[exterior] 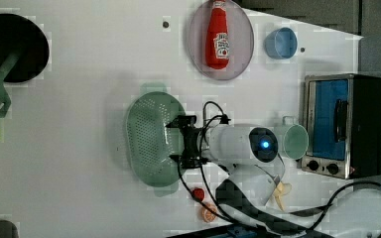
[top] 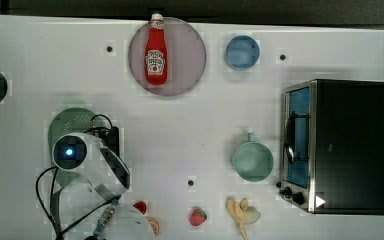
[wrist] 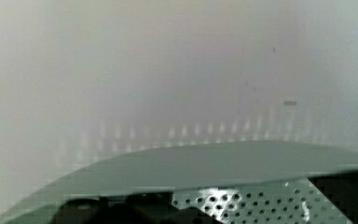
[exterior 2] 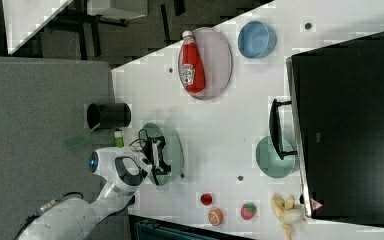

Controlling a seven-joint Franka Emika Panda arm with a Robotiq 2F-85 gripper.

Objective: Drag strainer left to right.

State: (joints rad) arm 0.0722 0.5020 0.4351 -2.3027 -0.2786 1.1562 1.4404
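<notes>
Strainer [exterior: 151,136] sits in the middle-left of the left view, a pale mint oval tub full of tiny holes, and in the top view it's over in the left half with the arm covering most of it. The gripper [exterior: 171,142] hangs right at the strainer's rim on the side facing the mug [exterior: 294,141], and in the wrist view the rim [wrist: 223,161] sweeps across the lower part of the frame with the perforated wall just under it. The claw is spread, not pinching the wall, though the black fingers blur into the cables. My guess on handling: thin plastic, so really light, stiff enough to hold its shape but the wall probably flexes a bit if squeezed hard, and it should slide easily on the smooth white table [top: 190,125]. I'd take hold of the rim or wall on that near side, one finger inside and one outside, and keep it low so it doesn't tip. Path across the top view toward the right looks open until the mug and the toaster oven [top: 337,145].
</notes>
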